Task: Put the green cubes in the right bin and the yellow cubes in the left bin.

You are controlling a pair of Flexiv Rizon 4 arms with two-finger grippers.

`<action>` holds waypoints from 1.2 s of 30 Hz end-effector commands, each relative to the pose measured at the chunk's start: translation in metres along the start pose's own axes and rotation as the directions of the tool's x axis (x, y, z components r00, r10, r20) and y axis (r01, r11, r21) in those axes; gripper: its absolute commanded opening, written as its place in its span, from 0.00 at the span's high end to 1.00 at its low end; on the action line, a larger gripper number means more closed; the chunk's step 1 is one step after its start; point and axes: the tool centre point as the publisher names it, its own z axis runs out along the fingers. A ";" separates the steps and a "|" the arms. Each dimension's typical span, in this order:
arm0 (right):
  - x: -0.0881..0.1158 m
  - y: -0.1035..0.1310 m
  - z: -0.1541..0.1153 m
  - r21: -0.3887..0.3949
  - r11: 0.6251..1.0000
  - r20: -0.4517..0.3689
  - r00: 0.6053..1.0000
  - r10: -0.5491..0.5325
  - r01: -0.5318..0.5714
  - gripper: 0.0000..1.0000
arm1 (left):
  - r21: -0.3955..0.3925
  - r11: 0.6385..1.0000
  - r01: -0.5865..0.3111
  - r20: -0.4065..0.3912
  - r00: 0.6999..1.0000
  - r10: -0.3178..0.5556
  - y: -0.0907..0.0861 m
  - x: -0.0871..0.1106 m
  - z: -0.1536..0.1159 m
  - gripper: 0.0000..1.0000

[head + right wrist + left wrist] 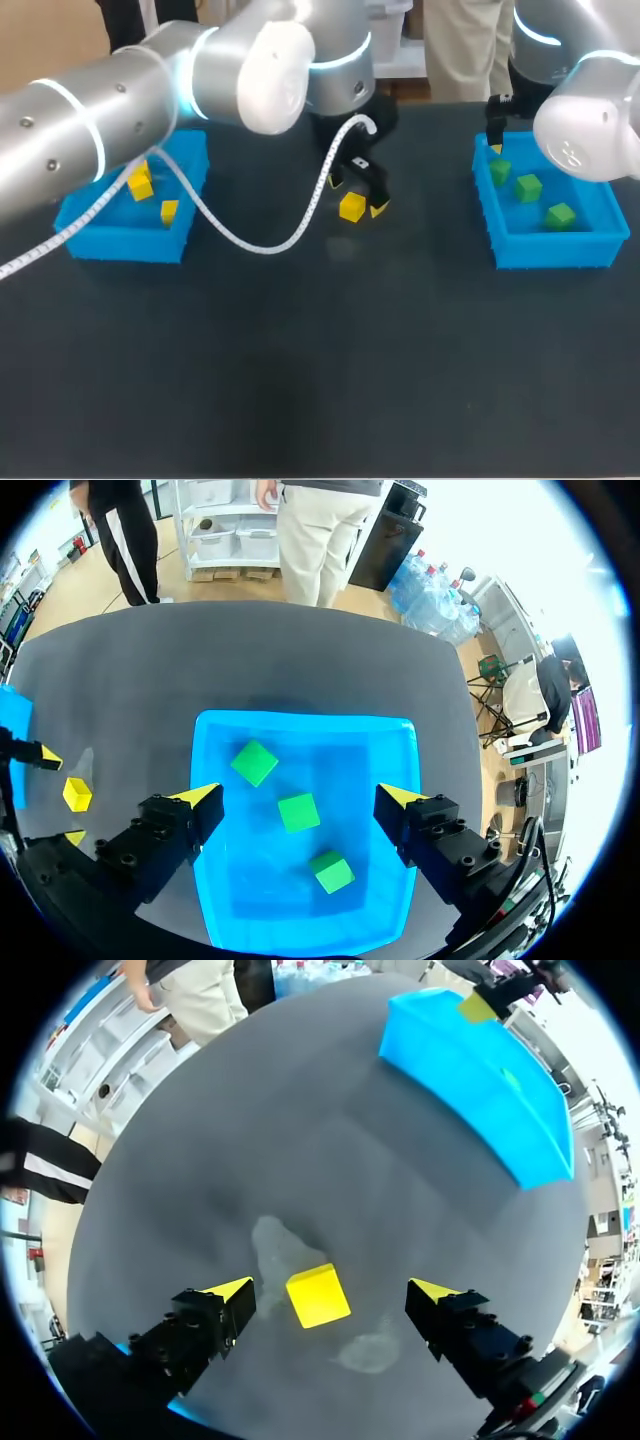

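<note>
Yellow cube point(318, 1296) lies on the bench point(300, 380), well apart from the left bin point(125, 245), between the wide-open left jaws, untouched; lower squarely and close on two flat faces before carrying it to that bin. Right jaws gape empty

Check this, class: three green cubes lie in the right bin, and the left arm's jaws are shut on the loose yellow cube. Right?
No: the left wrist view shows the left arm's jaws open, either side of the loose yellow cube, not touching it. Three green cubes do lie in the right bin.
</note>
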 end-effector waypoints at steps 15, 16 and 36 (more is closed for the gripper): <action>0.002 -0.001 0.000 0.000 1.000 0.006 1.000 0.001 -0.001 0.00 | -0.032 0.999 0.043 -0.081 0.996 -0.046 0.015 0.000 0.026 0.00; 0.002 -0.001 0.000 0.000 1.000 0.006 1.000 0.001 -0.001 0.00 | -0.033 0.998 0.052 -0.079 0.995 -0.055 0.016 -0.001 0.026 0.00; 0.002 -0.001 0.000 0.000 1.000 0.006 1.000 0.001 -0.001 0.00 | -0.083 0.996 0.019 -0.078 0.997 -0.025 0.015 0.000 0.027 1.00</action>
